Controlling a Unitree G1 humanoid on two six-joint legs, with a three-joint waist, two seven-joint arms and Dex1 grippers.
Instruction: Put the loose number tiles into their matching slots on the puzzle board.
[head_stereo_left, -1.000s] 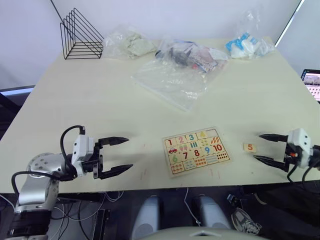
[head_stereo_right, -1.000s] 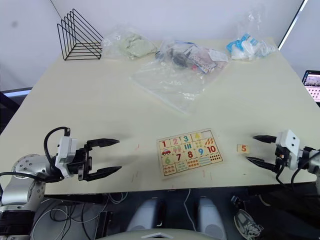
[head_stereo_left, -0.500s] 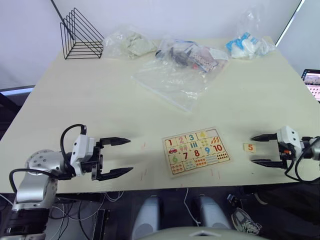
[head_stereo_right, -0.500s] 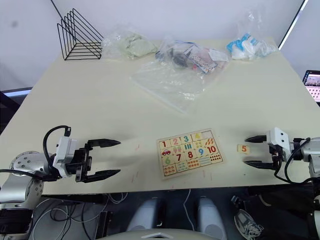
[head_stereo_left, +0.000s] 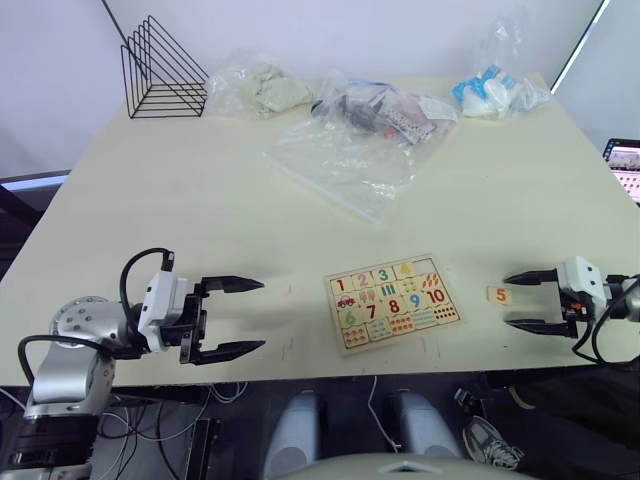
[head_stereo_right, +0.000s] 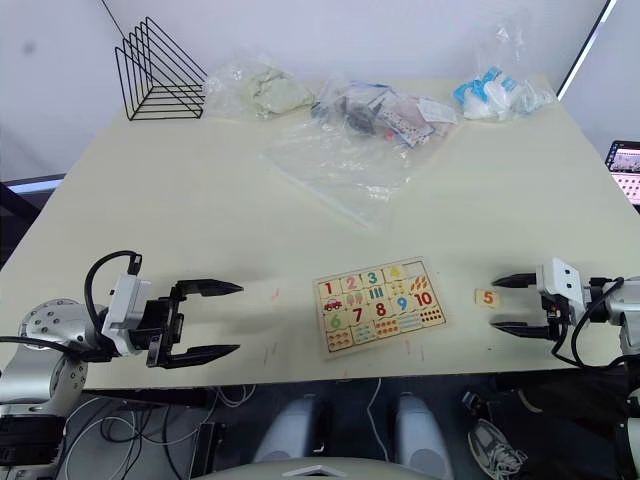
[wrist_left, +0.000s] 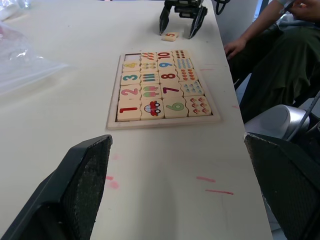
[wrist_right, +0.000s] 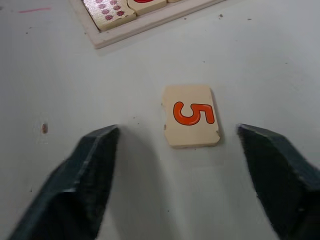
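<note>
The puzzle board (head_stereo_left: 441, 322) lies near the table's front edge, its rows holding tiles 1 to 4 and 6 to 10, pictures and dots. One slot beside the yellow 4 looks bare. A loose number tile with an orange 5 (head_stereo_left: 499, 295) lies flat on the table to the board's right. My right gripper (head_stereo_left: 511, 300) is open just right of this tile (wrist_right: 191, 115), its fingers pointing at it and apart from it. My left gripper (head_stereo_left: 261, 315) is open and empty, well left of the board (wrist_left: 162, 123).
Clear plastic bags (head_stereo_left: 345, 160) with contents spread across the table's far half, with a black wire rack (head_stereo_left: 160, 72) at the far left. A seated person (wrist_left: 280, 55) is off the table's right side. The table's front edge (head_stereo_left: 330, 372) runs close below both grippers.
My right gripper has shifted a little left toward the 5 tile and levelled out. The left gripper, the board and the tile have stayed put.
</note>
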